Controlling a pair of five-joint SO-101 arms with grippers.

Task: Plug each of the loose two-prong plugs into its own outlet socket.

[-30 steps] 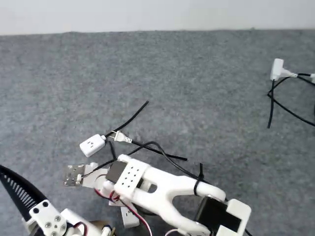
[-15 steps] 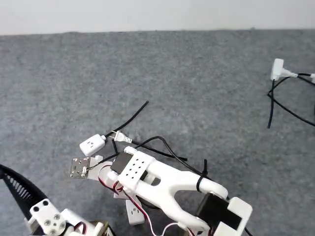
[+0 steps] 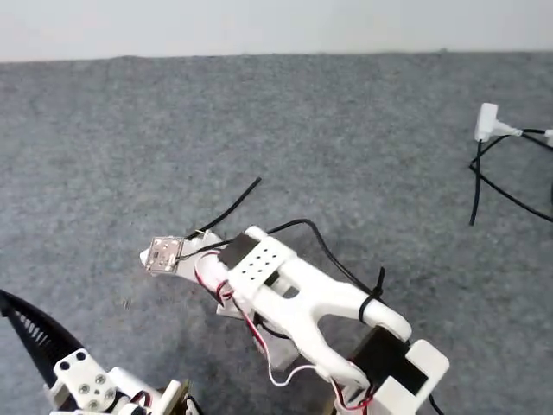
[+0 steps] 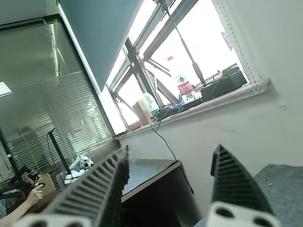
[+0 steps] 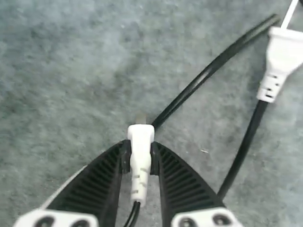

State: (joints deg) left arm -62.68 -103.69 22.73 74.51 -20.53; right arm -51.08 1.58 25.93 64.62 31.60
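My right gripper [image 5: 140, 144] is shut on a white two-prong plug [image 5: 140, 163], prongs pointing away over the grey carpet. A black cable [image 5: 213, 66] runs off from just beyond the prongs. Farther off lies a second white plug [image 5: 279, 56] with its own black cable. In the high view the right arm [image 3: 294, 290] stretches to the left of the middle, its gripper [image 3: 167, 257] over the white outlet socket [image 3: 144, 257], of which a corner peeks out. My left gripper [image 4: 172, 149] points up at the room and is open, holding nothing.
Another white outlet piece [image 3: 488, 121] with black cables [image 3: 484, 177] sits at the far right edge. The left arm's base [image 3: 82, 380] and a black finger [image 3: 26, 333] occupy the near left corner. A pale wall [image 3: 276, 26] borders the back of the carpet.
The right arm swung from near the front edge up toward the socket and now covers it. The black cable beside it moved with the arm. The left arm barely shifted.
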